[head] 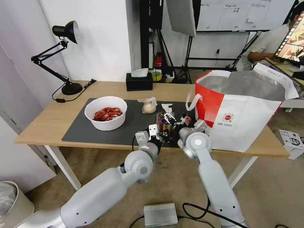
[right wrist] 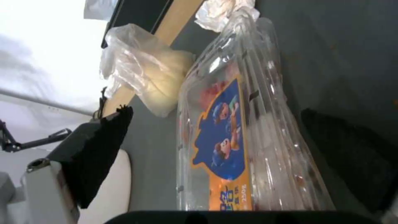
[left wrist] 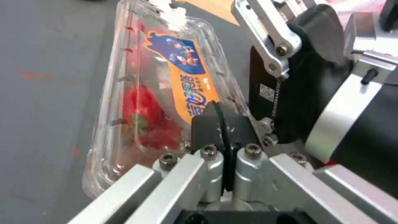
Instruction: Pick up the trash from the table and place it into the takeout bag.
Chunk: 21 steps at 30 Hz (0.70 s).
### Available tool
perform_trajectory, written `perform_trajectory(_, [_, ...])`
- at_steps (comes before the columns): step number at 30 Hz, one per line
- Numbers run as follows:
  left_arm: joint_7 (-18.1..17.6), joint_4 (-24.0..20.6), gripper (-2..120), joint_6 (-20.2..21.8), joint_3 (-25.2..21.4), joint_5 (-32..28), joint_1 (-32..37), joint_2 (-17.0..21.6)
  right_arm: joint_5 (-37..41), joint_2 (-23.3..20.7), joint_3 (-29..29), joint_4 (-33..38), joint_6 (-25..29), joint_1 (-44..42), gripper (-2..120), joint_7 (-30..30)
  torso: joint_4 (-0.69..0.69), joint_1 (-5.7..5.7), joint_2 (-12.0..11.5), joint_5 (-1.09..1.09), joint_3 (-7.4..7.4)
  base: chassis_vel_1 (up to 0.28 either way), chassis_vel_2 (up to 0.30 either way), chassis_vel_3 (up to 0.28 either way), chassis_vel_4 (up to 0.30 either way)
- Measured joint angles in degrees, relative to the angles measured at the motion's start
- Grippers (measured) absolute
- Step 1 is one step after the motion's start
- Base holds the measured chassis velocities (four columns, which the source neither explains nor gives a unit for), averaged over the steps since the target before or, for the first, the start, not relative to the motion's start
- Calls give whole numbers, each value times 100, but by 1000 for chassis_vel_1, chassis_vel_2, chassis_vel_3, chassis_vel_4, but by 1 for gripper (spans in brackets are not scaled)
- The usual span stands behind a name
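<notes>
1. Watching both arms crowd one spot: the left gripper [head: 157, 132] and right gripper [head: 186, 124] sit close together at the clear plastic tray [left wrist: 157, 93], which lies on the dark mat [head: 133, 123] near the table's [head: 47, 120] front edge, just beside the takeout bag [head: 243, 107].
2. I see the left pads [left wrist: 222, 124] closed together against the tray's near rim; whether any plastic is actually pinched between them I can't tell.
3. My worry is that the thin, slick shell could buckle or slide off if the hold is only on the lip.
4. With the two wrists this near, I judge a bump between them likely on any lift.
5. A tilt could spill the red bits onto the mat.
6. For the right gripper, the jaws are wide open.
7. The knotted bag [right wrist: 145, 81] and tissue [right wrist: 219, 12] lie just beyond the tray; the bowl [head: 106, 112] stands well apart to the left.
</notes>
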Motion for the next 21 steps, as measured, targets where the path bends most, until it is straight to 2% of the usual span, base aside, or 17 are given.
perform_trajectory(5, [0, -1, 0, -2, -16, 0, 12, 6, 29, 33, 3, -53, -28, 39, 100, 55, 0, 0, 0, 0, 0, 0, 0, 0, 0])
perform_trajectory(8, [0, -2, 0, -4, -16, 2, 15, 6, 51, 35, 4, -54, -66, 43, 94, 116, 0, 0, 0, 0, 0, 0, 0, 0, 0])
perform_trajectory(11, [0, -12, 0, -8, -16, 2, 6, 9, 118, 32, 11, -53, -97, 45, 83, 187, 0, 0, 0, 0, 0, 0, 0, 0, 0])
perform_trajectory(12, [0, -12, 0, -8, -16, 2, 6, 9, 118, 32, 11, -53, -97, 45, 83, 187, 0, 0, 0, 0, 0, 0, 0, 0, 0])
perform_trajectory(15, [0, -22, 0, -12, -3, 2, -8, 3, 156, 15, 24, -24, -112, 45, 67, 238, 0, 0, 0, 1, 0, 0, 0, 0, 0])
perform_trajectory(16, [0, -22, 0, -12, -3, 2, -8, 3, 156, 15, 24, -24, -112, 45, 67, 238, 0, 0, 0, 1, 0, 0, 0, 0, 0])
perform_trajectory(19, [0, -22, 0, -18, 7, 5, -8, -6, 166, -3, 34, -4, -123, 37, 53, 265, 0, 0, 0, 1, 0, 0, 0, 0, 0])
perform_trajectory(20, [0, -22, 0, -18, 7, 5, -8, -6, 166, -3, 34, -4, -123, 37, 53, 265, 0, 0, 0, 1, 0, 0, 0, 0, 0])
perform_trajectory(21, [0, -22, 0, -29, 11, 5, -8, -7, 181, -22, 47, 7, -126, 24, 47, 285, 0, 0, 0, 1, 0, 0, 0, 0, 0])
